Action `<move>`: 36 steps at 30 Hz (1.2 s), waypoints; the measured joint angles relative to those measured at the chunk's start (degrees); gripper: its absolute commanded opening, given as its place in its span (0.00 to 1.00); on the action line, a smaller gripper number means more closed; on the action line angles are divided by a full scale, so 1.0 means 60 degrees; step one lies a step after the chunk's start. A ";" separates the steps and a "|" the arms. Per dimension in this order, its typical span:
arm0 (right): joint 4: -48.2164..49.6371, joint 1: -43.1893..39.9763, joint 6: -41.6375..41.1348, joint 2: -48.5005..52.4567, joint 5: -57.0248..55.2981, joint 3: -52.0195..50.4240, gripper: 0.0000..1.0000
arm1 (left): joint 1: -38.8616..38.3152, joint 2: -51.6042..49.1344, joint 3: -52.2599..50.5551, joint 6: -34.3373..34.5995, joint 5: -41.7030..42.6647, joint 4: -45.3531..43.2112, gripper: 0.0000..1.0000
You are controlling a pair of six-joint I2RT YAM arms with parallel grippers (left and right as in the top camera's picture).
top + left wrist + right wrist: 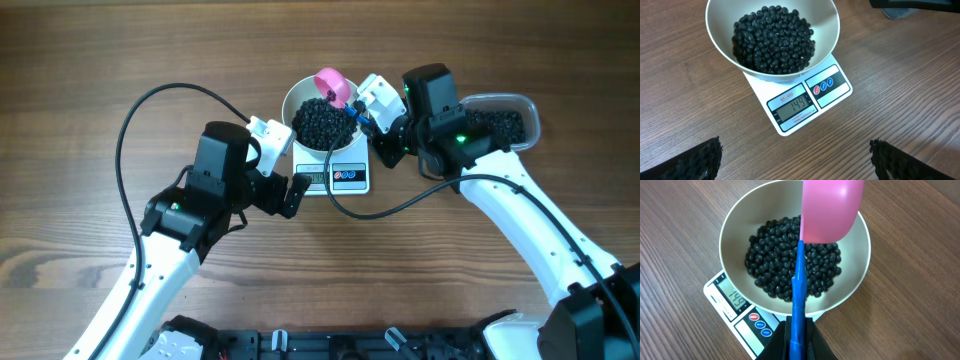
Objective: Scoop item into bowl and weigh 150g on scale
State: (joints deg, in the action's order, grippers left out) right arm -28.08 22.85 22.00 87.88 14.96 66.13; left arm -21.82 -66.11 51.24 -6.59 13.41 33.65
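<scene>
Right tool (799, 339) clamped on pink scoop (832, 210) by its blue handle, scoop over beans (785, 260) in bowl (735, 235) just ahead, bowl on scale (790, 112) reading 149, left tool (796, 162) spread wide, empty, scale just ahead of it on counter (900, 90)

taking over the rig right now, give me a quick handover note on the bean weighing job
Left gripper: open, empty, beside the scale's left side.
Right gripper: shut on the blue handle of the pink plastic scoop, held over the bowl.
Things: round white bowl sits on the small white square kitchen scale. The small glossy black beans are heaped in the bowl, with more in the clear plastic tub to the right.
Done: bowl filled; display reads 149.
Left: probably add a bean or two to reach 150.
</scene>
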 measured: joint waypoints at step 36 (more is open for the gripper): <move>0.0044 0.0000 0.0532 0.0000 -0.0106 0.0000 0.04 | 0.0000 0.0000 0.0000 0.0000 0.0000 0.0000 1.00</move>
State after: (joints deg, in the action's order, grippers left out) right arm -27.81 22.85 25.19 87.88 14.33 66.13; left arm -21.82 -66.11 51.24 -6.59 13.41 33.65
